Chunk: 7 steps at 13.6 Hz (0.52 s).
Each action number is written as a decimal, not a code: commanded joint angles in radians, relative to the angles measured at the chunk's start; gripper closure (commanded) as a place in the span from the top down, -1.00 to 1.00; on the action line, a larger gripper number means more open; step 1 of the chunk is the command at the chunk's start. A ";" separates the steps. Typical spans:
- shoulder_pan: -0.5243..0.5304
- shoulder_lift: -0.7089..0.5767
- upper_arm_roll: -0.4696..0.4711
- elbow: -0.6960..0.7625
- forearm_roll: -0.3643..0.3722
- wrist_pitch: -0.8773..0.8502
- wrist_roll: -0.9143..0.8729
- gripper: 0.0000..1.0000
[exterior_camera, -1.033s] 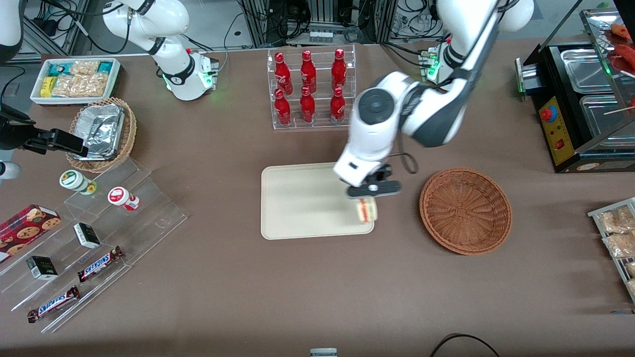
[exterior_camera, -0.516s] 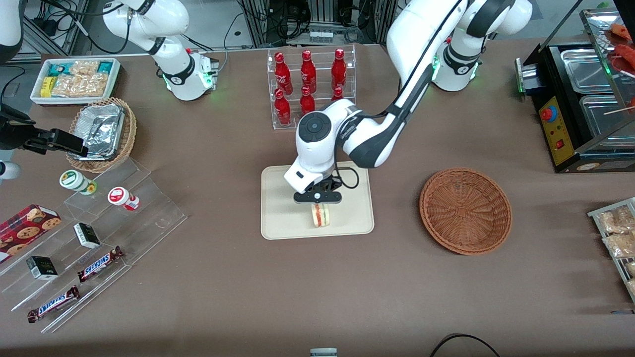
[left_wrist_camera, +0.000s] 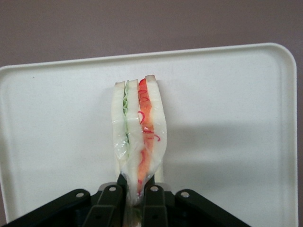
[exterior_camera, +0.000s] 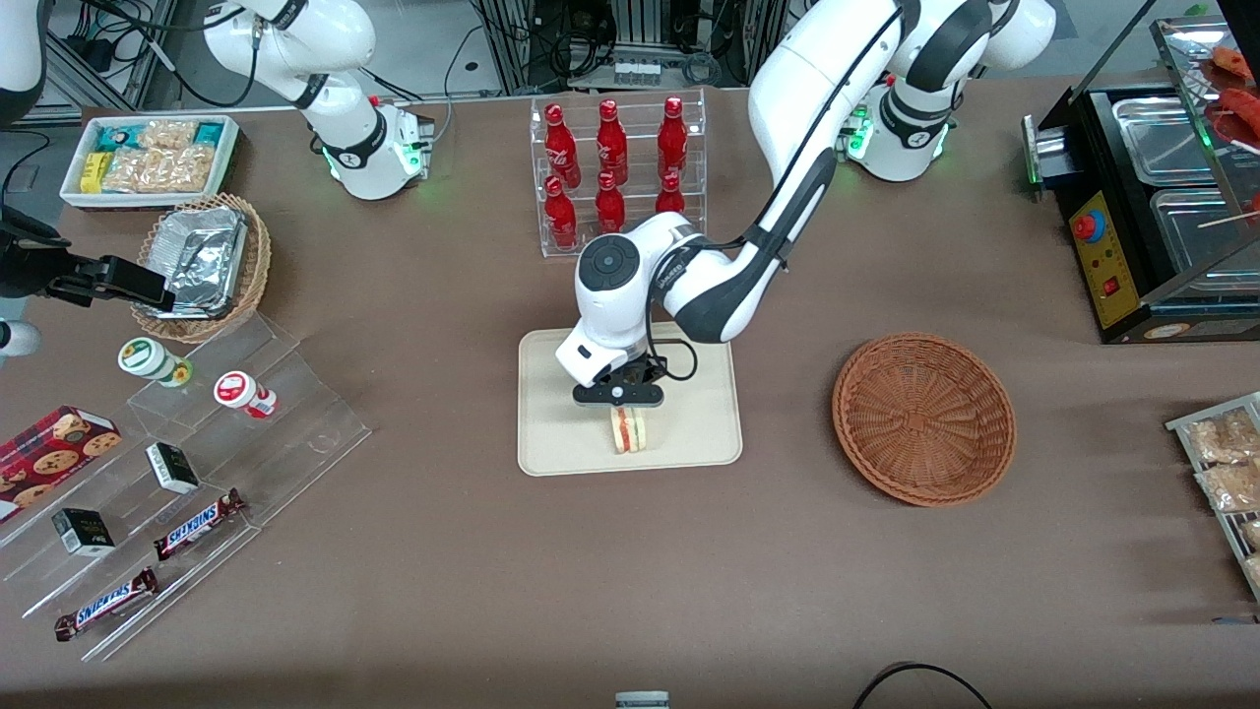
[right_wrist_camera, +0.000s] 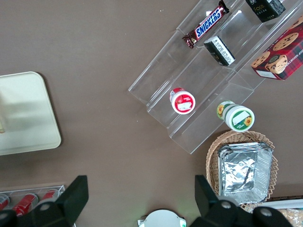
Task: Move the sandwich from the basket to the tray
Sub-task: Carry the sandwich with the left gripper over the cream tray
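The sandwich (exterior_camera: 628, 431) (left_wrist_camera: 138, 137), a plastic-wrapped wedge of pale bread with green and red filling, stands on edge over the cream tray (exterior_camera: 556, 433) (left_wrist_camera: 227, 132), near the tray's edge closest to the front camera. My gripper (exterior_camera: 618, 402) (left_wrist_camera: 136, 189) is shut on the sandwich, its two black fingers pinching the wedge's narrow end. Whether the sandwich touches the tray surface I cannot tell. The reddish-brown wicker basket (exterior_camera: 923, 418) sits empty beside the tray, toward the working arm's end of the table.
A clear rack of red bottles (exterior_camera: 615, 172) stands farther from the front camera than the tray, close to the arm's elbow. Toward the parked arm's end are acrylic steps (exterior_camera: 207, 433) with snacks, a tan basket with a foil container (exterior_camera: 202, 261) and a white snack bin (exterior_camera: 148, 158).
The gripper carried the sandwich from the tray's basket-side edge across to the tray's middle, then lowered a good way. It has stayed shut on the sandwich throughout.
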 commanded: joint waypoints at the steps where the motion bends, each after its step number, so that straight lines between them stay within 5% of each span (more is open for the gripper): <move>1: -0.032 0.027 0.015 0.026 0.020 0.026 -0.028 -1.00; 2: -0.032 0.027 0.015 0.024 0.018 0.026 -0.028 -0.93; 4: -0.032 0.023 0.016 0.024 0.023 0.020 -0.049 0.98; 7: -0.027 0.005 0.020 0.032 0.018 -0.026 -0.052 0.98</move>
